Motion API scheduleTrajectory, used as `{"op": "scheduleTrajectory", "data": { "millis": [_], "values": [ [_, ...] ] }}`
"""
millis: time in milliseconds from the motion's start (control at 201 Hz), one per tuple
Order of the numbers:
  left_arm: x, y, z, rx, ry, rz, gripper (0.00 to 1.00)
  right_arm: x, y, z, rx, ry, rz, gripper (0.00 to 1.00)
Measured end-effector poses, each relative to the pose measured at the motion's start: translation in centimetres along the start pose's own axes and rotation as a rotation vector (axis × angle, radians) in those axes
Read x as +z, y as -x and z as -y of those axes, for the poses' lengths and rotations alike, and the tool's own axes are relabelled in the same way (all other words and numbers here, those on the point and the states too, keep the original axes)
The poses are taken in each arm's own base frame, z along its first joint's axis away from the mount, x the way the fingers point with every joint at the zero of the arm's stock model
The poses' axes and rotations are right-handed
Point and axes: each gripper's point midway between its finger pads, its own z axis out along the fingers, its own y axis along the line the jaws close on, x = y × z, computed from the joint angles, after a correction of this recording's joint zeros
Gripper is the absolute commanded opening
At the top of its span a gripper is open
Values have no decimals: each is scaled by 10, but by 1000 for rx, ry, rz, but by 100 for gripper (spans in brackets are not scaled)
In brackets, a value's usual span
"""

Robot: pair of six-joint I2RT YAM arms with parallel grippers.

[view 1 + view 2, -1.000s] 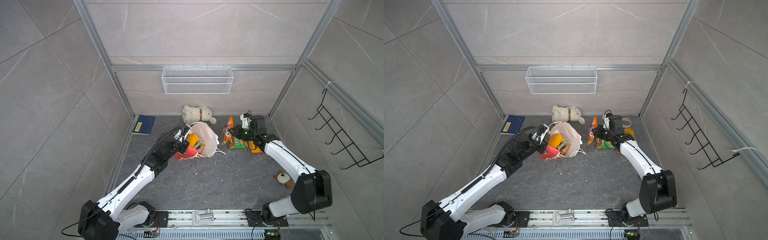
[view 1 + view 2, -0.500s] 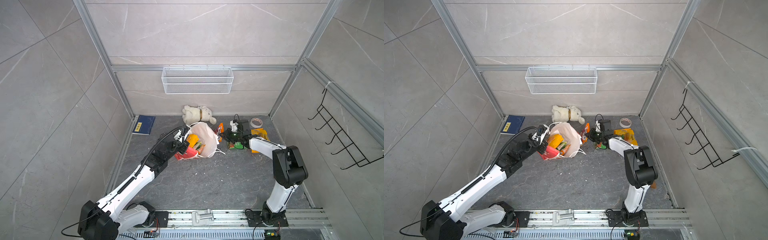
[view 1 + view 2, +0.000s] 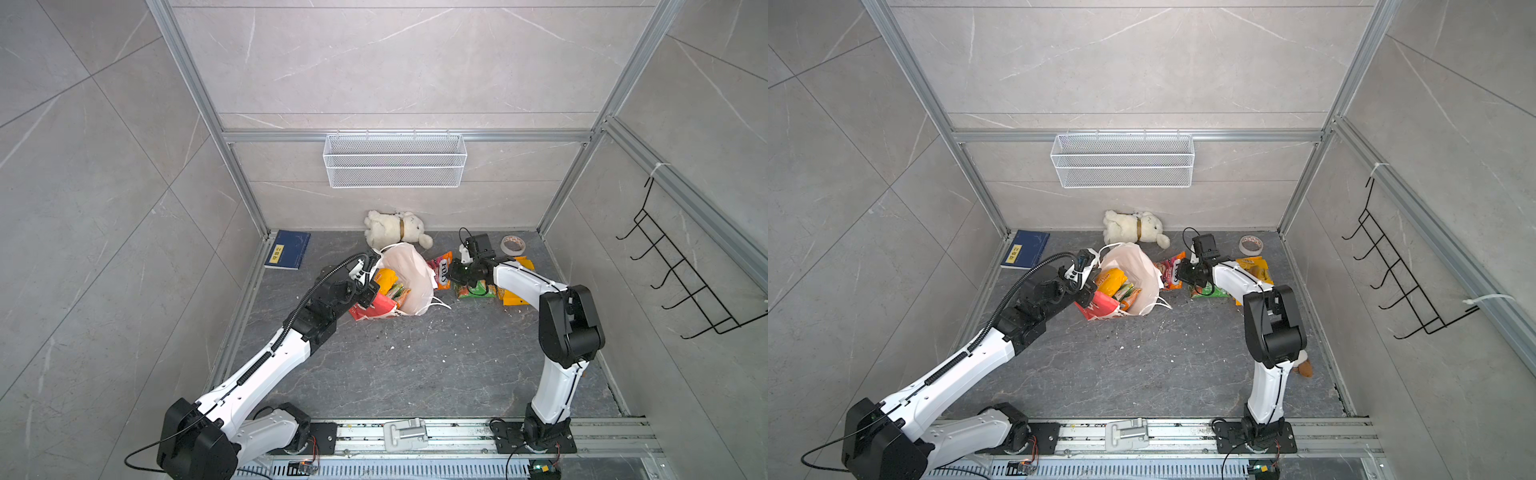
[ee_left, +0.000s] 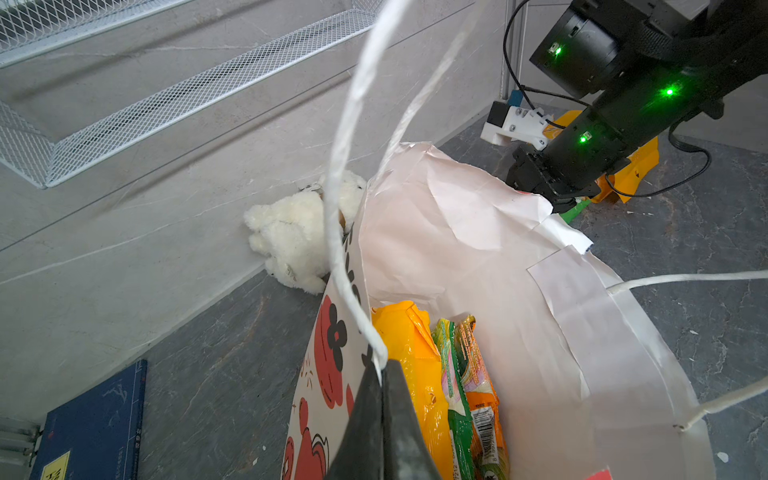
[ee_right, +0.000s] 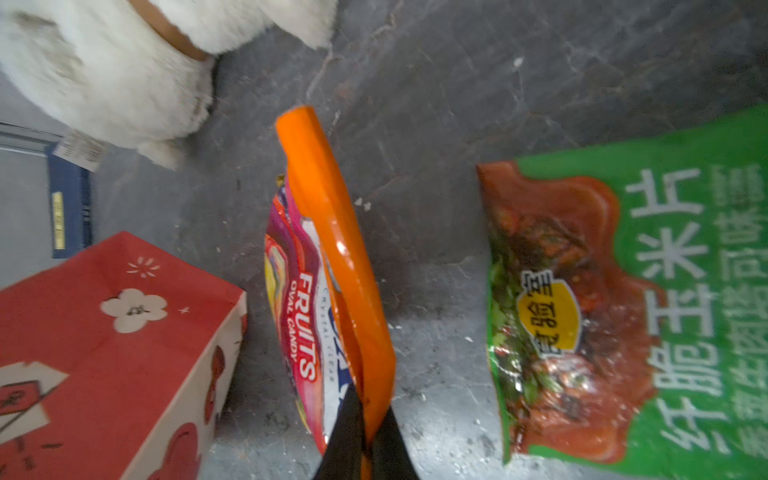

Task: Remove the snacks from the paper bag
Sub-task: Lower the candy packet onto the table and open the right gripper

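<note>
Yellow and green snacks (image 3: 388,282) sit in the open paper bag (image 3: 411,266), centre of the worktop (image 3: 415,365) near its back edge; left gripper (image 4: 382,368) pinches the rim at the handle (image 4: 345,208), probably to steady it; right gripper (image 5: 370,405) pinches the pink-orange candy packet (image 5: 328,266) just outside the bag, next to the green packet (image 5: 665,291).

Site type: robot test cell, lab-style. Evid.: alu-profile frame (image 3: 199,97) w/ grey stone-look panels (image 3: 395,62); 2 white arms (image 3: 270,357) mounted on base rail (image 3: 457,434) behind left gripper (image 3: 371,291) & right gripper (image 3: 452,272); wire basket (image 3: 395,162) on wall ahead of both; hook rack (image 3: 690,270) outboard of right gripper.
</note>
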Motion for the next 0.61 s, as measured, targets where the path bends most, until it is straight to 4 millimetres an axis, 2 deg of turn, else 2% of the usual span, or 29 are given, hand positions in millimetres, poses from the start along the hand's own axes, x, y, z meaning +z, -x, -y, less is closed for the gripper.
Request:
{"op": "scheduleTrajectory", "data": {
  "millis": [269,607],
  "values": [
    [0,0,0,0,0,1,0,30,-16,16,-40,-113,-82,11],
    [0,0,0,0,-1,1,0,43,-17,37,-48,-250,-110,13]
  ]
}}
